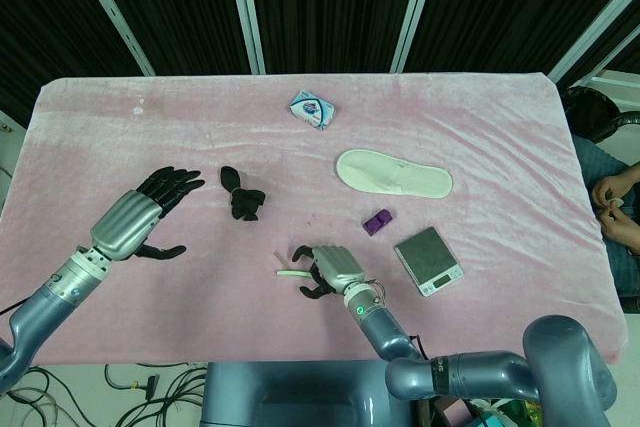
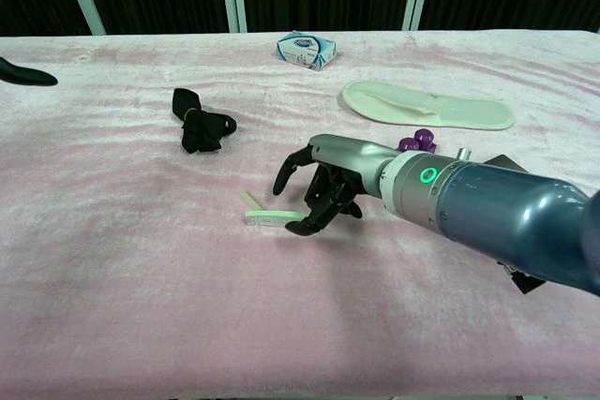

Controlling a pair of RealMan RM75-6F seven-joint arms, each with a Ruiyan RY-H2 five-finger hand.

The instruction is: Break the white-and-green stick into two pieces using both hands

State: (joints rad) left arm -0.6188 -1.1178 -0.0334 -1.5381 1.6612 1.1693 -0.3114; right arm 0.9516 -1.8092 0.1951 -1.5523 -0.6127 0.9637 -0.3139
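The right hand [image 2: 319, 196] sits low over the table at the end of a forearm that reaches in from the lower right. Its fingers [image 2: 284, 173] are parted and curled downward, with the thumb [image 2: 309, 225] spread below them. Nothing is gripped between them.

The left hand [image 1: 140, 215] is raised above the table on the left side, back upward. Its fingers [image 1: 178, 181] are extended and fanned apart, and the thumb [image 1: 160, 250] points out to the side. The left forearm runs down toward the lower-left corner.
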